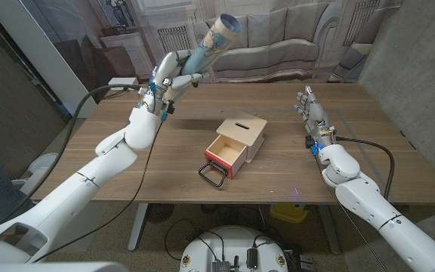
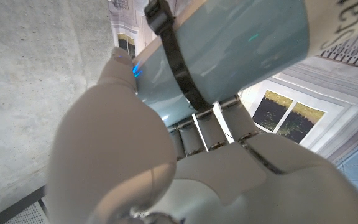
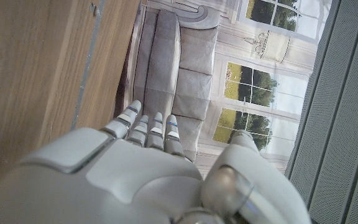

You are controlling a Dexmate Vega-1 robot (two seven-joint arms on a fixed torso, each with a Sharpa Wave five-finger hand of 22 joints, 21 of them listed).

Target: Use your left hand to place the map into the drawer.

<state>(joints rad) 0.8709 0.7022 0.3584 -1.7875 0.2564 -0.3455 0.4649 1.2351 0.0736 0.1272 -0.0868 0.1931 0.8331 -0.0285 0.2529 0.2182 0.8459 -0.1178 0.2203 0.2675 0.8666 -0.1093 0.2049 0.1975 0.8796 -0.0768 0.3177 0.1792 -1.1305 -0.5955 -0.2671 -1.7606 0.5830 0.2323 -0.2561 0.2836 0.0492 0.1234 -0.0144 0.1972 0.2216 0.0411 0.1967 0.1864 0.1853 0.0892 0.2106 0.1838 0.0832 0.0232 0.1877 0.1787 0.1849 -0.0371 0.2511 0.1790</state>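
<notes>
Head view looks down from above over the wooden table, the open drawer near its middle, arms entering from the bottom corners. Left wrist view sits very close behind the left hand, looking past it at the rolled map held up off the table; the head view shares that hand and map. Right wrist view looks along the palm of the right hand, table edge beside it; the head view shares that hand, right of the drawer.

Left hand grips rolled map above table; drawer open.
</notes>
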